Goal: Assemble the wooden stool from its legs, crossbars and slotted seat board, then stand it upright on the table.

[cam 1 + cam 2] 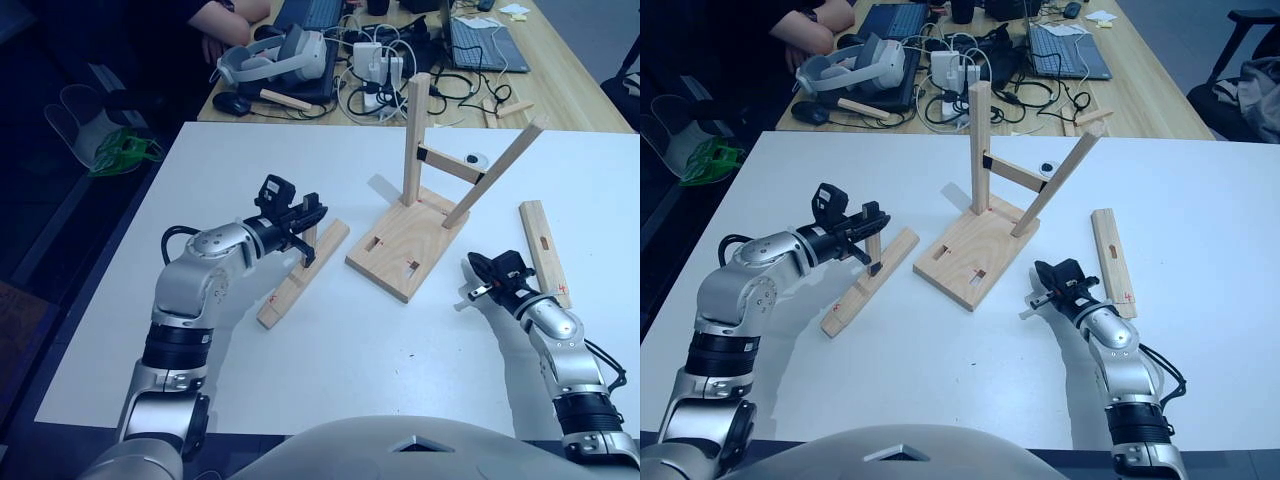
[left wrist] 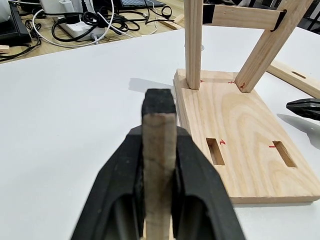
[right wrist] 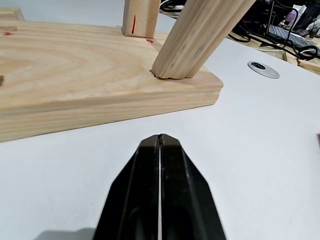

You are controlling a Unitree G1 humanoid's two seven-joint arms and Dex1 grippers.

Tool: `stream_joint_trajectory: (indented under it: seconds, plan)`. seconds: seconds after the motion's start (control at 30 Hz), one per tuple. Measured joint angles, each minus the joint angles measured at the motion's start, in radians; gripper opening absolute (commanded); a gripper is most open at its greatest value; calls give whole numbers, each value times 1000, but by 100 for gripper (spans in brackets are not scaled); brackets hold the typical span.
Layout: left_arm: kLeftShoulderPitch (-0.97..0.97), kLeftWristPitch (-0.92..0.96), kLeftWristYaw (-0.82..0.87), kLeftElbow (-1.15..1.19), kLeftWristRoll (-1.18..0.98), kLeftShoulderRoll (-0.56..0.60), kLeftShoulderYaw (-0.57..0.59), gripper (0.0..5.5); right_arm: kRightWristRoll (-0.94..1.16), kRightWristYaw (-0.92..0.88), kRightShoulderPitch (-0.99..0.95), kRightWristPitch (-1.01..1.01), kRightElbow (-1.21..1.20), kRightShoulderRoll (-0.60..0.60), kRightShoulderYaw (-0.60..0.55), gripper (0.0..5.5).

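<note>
The left tool (image 1: 305, 233) is clenched on a short wooden bar (image 2: 159, 170), which stands upright on a long leg (image 1: 288, 288) lying flat on the white desk (image 1: 350, 360). The right tool (image 3: 160, 145) is closed with nothing in it, low over the desk near a corner of the seat board (image 1: 395, 250). The board lies flat between the two tools. Two legs (image 1: 414, 140) stand on its far end, joined by a crossbar (image 1: 450, 165). Another leg (image 1: 545, 250) lies at the right.

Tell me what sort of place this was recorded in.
Probably an office or lab workroom: a white table for the robot, and behind it a wooden desk crowded with laptops, a headset and a power strip with tangled cables.
</note>
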Motion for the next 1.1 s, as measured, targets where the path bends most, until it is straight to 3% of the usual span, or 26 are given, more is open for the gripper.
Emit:
stream_joint_trajectory:
  seconds: [0.33,0.63,0.87,1.1]
  plan:
    - [-31,3,83,43,69,-50,-9,40,0,-1,-5,3,0,9,-13,0]
    - [-117,-76,156,198,106,-176,0,40,-1,-1,-12,4,1,14,-12,0]
    - [-220,-322,185,464,156,-276,12,40,-1,14,-56,5,13,12,-7,0]
    - [-301,-699,234,783,195,-380,75,40,-2,48,-72,7,28,-9,-9,0]
